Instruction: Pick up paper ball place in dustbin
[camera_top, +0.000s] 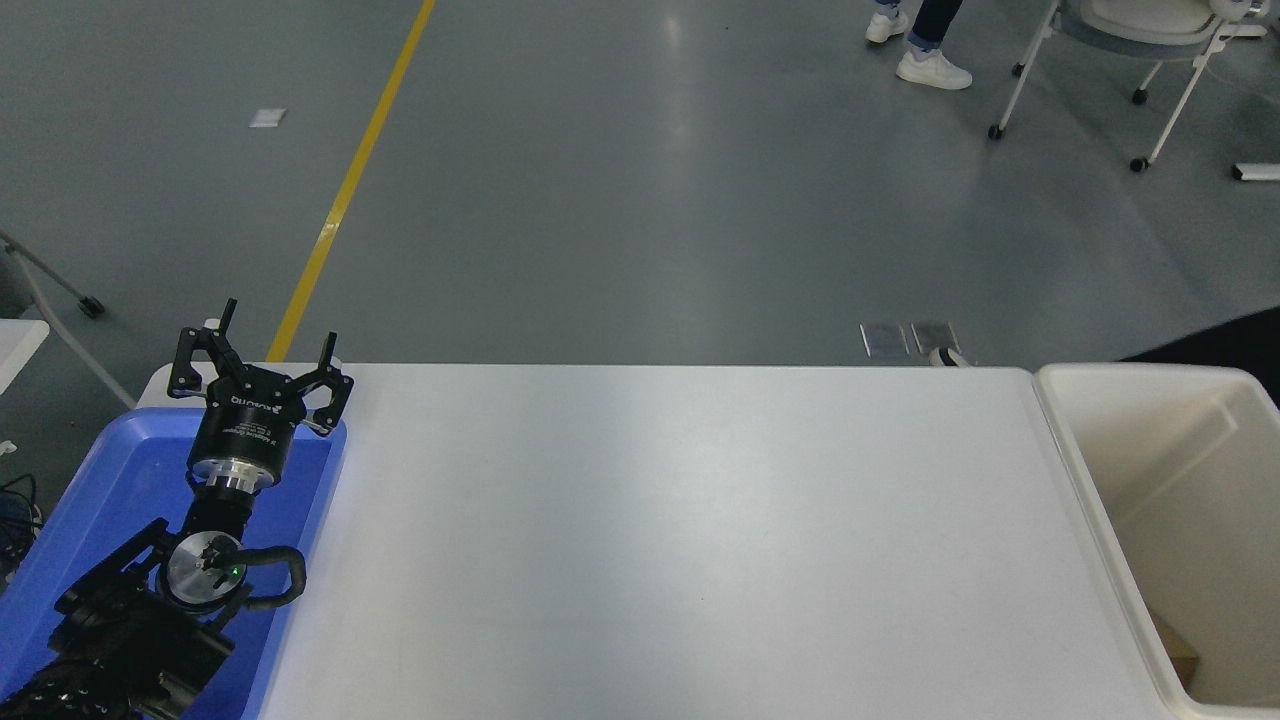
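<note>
Your left end effector (265, 352) sits parked, spread wide; the right end effector is out of view. No paper ball shows on the table (650, 520). The dustbin (1098, 540), far to the left end effector's right, hides most of its floor, so you could wrongly assume the ball landed inside.
</note>
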